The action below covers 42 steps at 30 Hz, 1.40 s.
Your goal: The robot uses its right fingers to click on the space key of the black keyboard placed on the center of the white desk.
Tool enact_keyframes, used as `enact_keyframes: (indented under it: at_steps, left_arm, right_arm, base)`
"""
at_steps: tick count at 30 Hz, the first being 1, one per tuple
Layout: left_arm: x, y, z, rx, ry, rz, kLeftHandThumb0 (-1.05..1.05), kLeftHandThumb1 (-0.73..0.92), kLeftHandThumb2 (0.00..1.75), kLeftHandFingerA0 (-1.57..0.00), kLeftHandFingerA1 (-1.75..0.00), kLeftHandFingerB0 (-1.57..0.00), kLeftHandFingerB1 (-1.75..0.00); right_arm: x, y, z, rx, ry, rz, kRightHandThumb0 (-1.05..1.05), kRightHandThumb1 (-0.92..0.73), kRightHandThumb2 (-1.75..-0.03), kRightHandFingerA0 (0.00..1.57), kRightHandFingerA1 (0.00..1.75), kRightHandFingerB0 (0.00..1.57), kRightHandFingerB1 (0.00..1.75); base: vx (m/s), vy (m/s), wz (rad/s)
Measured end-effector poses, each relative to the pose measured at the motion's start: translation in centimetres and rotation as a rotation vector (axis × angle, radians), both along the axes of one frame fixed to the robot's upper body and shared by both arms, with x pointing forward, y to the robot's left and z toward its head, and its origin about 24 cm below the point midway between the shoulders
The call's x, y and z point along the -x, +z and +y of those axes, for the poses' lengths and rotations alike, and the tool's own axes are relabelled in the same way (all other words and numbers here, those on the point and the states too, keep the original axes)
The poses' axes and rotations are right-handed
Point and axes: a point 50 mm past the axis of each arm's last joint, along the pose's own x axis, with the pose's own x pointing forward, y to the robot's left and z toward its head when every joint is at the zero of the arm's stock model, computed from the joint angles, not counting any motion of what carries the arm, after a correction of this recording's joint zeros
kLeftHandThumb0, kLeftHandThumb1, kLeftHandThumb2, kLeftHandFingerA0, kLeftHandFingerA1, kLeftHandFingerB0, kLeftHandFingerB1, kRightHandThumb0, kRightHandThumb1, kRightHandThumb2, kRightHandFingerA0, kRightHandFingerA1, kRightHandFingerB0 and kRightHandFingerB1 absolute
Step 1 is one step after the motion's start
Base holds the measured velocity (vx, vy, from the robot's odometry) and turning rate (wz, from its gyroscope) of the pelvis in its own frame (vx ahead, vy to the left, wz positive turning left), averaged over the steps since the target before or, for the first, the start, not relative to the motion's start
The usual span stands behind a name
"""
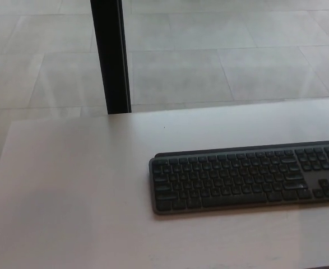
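The black keyboard (pixel 247 178) is looking like matt plastic – dark keys sitting in a slightly greyer frame, barely catching any light. The white desk (pixel 80 185) is showing a smooth, satiny top. Floor tiles (pixel 220 61) are giving off a soft sheen – the black post (pixel 111 56) is looking glossier.

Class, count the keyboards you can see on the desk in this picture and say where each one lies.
1. The keyboard lies on the desk, toward its right side, with its right end cut off by the picture's edge. Anything further right is out of view.
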Motion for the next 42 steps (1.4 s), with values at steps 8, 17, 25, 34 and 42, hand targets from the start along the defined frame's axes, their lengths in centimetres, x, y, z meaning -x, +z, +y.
enact_keyframes:
  at_steps: [8,17,25,34,42]
  left_arm:
    - [0.0,0.0,0.0,0.006,0.011,-0.007,-0.5,0.63,0.59,-0.78,-0.69,-0.68,-0.58]
    - [0.1,-0.1,0.0,0.007,0.018,-0.008,-0.51,0.62,0.58,-0.8,-0.77,-0.69,-0.58]
    - [0.1,-0.1,0.0,0.007,0.022,-0.008,-0.5,0.63,0.59,-0.76,-0.7,-0.67,-0.59]
    - [0.1,-0.1,0.0,0.007,0.023,-0.009,-0.51,0.62,0.58,-0.76,-0.69,-0.67,-0.57]
    - [0.1,-0.1,0.0,0.007,0.024,-0.01,-0.5,0.62,0.58,-0.77,-0.73,-0.69,-0.6]
  right_arm:
    - [-2.2,-2.8,5.6,0.251,0.218,0.197,-0.31,-0.6,-0.57,0.95,0.8,0.51,0.41]
    - [-2.8,-6.6,9.5,0.545,0.372,0.409,-0.28,-0.61,-0.58,0.87,0.85,0.52,0.41]
    - [-2.8,-9.3,11.2,0.757,0.445,0.531,-0.36,-0.59,-0.58,0.93,0.96,0.65,0.44]
    - [-2.3,-12.2,13.1,0.965,0.506,0.626,-0.38,-0.62,-0.58,0.9,1.1,0.64,0.44]
    - [-1.6,-15.0,14.4,1.134,0.561,0.697,-0.38,-0.62,-0.6,0.84,1.33,0.64,0.46]
  base:
    - [0.0,0.0,0.0]
    - [0.0,0.0,0.0]
    - [0.0,0.0,0.0]
    - [0.0,0.0,0.0]
    - [0.0,0.0,0.0]
